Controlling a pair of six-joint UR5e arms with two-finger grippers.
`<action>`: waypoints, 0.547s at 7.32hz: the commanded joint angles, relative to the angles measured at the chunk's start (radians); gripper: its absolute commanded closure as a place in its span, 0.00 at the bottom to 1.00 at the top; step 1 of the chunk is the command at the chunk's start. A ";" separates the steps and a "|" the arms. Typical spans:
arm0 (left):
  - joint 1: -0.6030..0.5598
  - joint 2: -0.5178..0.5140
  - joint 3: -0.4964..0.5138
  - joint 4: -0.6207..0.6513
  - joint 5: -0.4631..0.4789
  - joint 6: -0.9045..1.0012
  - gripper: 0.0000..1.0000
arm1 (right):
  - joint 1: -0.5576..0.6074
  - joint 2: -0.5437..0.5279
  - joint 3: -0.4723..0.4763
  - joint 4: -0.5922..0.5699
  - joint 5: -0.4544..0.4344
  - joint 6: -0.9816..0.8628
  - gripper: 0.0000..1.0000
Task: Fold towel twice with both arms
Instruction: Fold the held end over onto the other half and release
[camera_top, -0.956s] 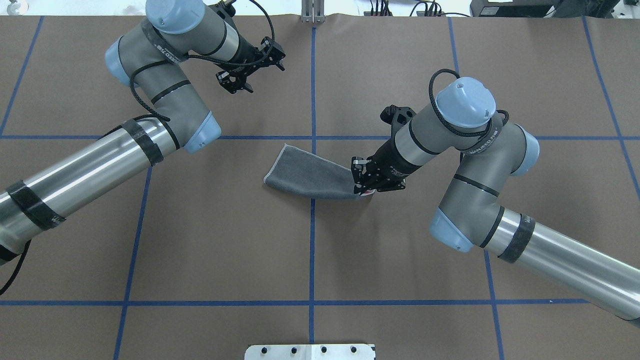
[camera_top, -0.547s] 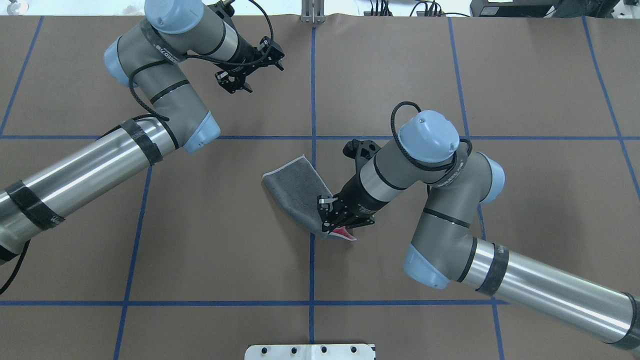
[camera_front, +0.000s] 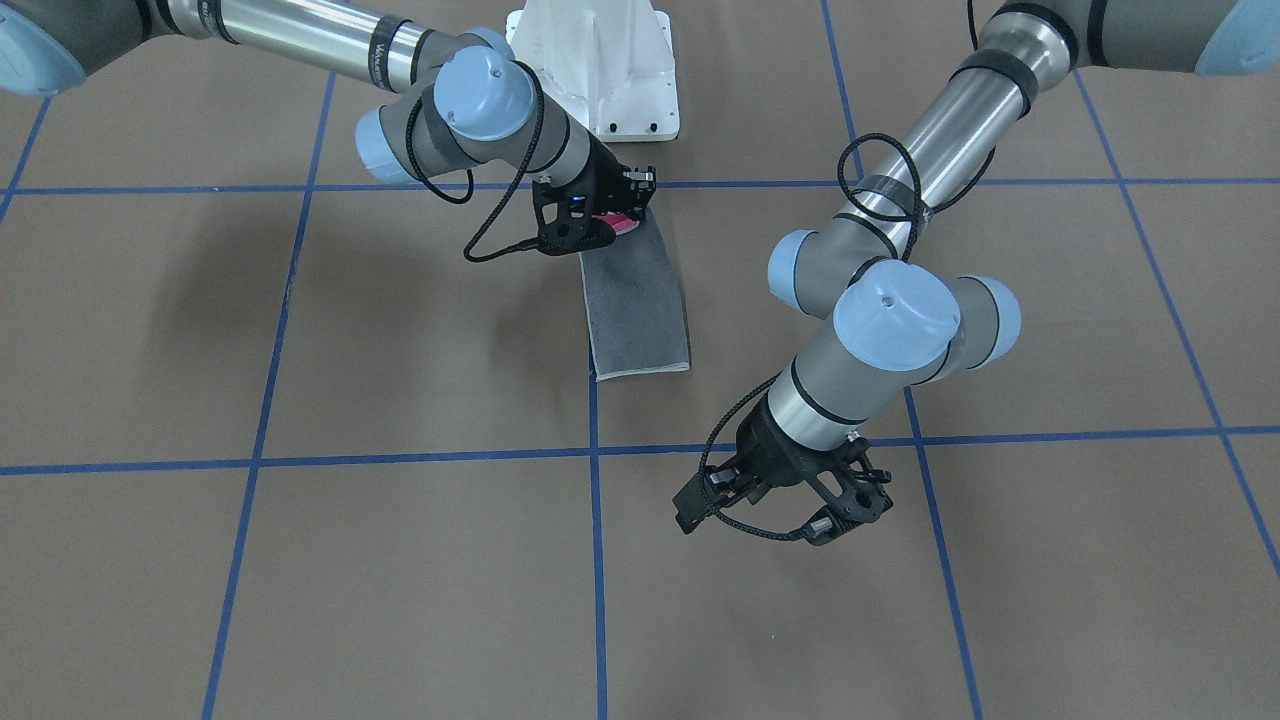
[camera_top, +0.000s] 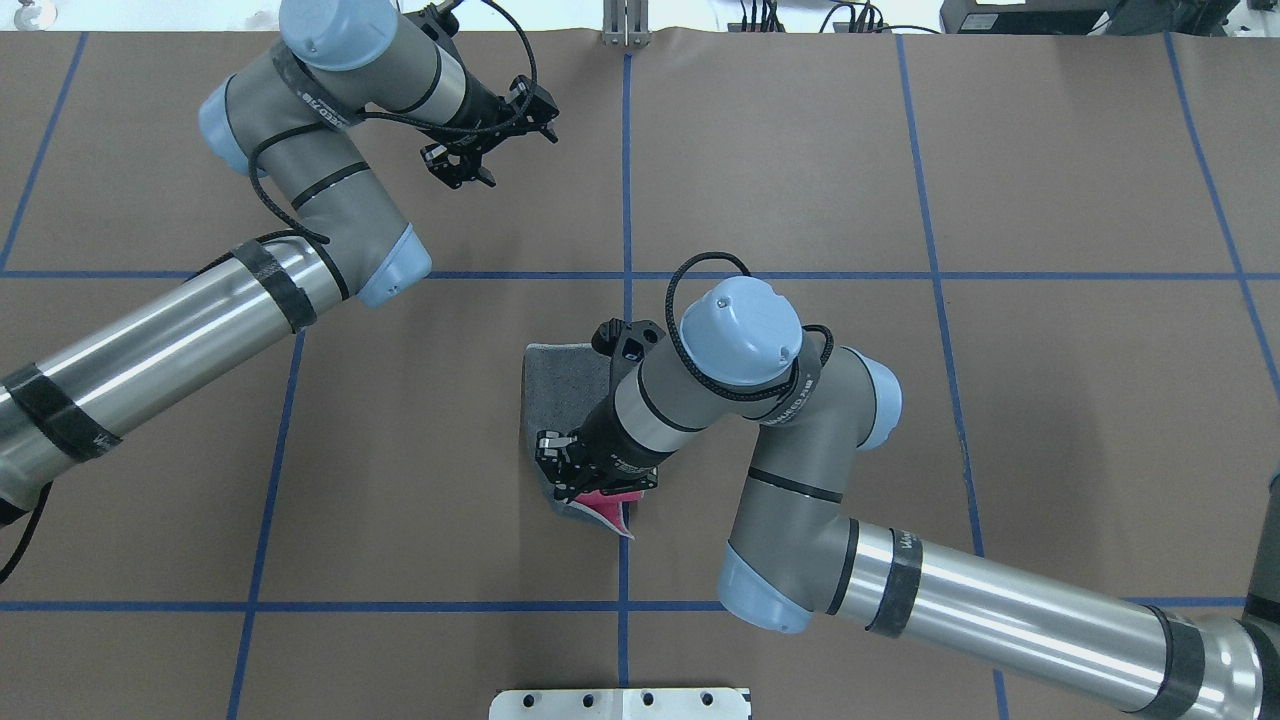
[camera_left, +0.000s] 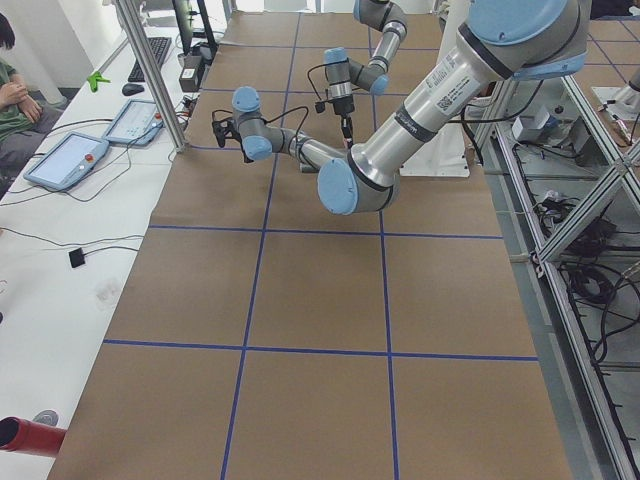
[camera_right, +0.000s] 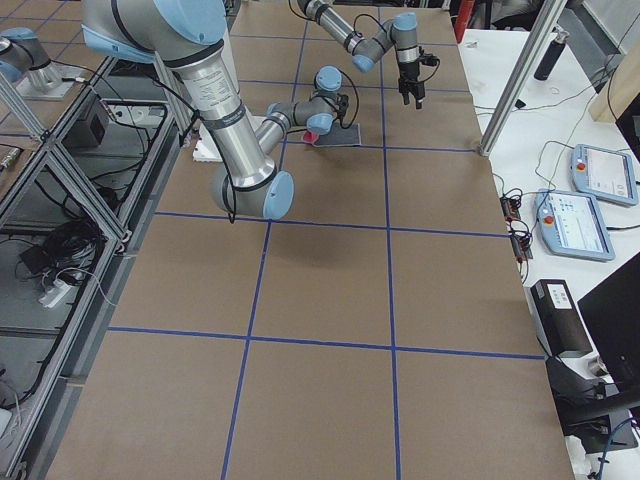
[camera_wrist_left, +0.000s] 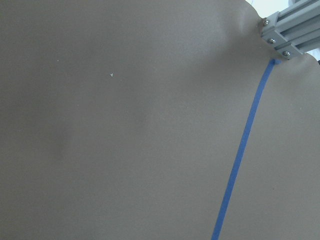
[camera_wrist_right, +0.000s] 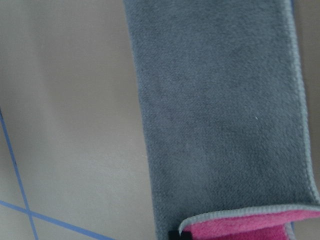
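The left tool (camera_top: 492, 138) hangs over the far left part of the bench (camera_top: 1050, 420), its jaws apart and empty. Near the centre the towel (camera_top: 560, 395) lies as a grey strip. The right tool (camera_top: 588, 490) pinches its near end, which is lifted with the pink face showing.

Soft cloth on matt paper, under shiny metal.

On my screens the towel (camera_wrist_right: 220, 115) is napped terry cloth: the grey face fuzzy and matt, the pink face equally plush, with a stitched pale edging. The table cover (camera_top: 1050, 150) is brown paper, matt and faintly creased, and the blue lines (camera_top: 627, 150) on it are smooth tape. The right arm (camera_top: 1000, 610) and left arm (camera_top: 150, 340) have polished metal tubes that catch glare, satin grey joints and smooth light blue caps, possibly plastic; I can't be sure at this resolution. The pedestal (camera_front: 600, 60) is smooth white.
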 joint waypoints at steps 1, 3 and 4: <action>-0.002 0.010 0.001 -0.001 0.000 0.015 0.01 | -0.002 0.015 -0.012 0.006 -0.024 0.029 0.01; -0.008 0.010 0.001 0.001 0.000 0.021 0.01 | 0.012 0.015 0.008 0.009 -0.021 0.050 0.00; -0.008 0.013 0.000 -0.001 -0.002 0.023 0.01 | 0.039 0.010 0.026 0.004 -0.012 0.072 0.00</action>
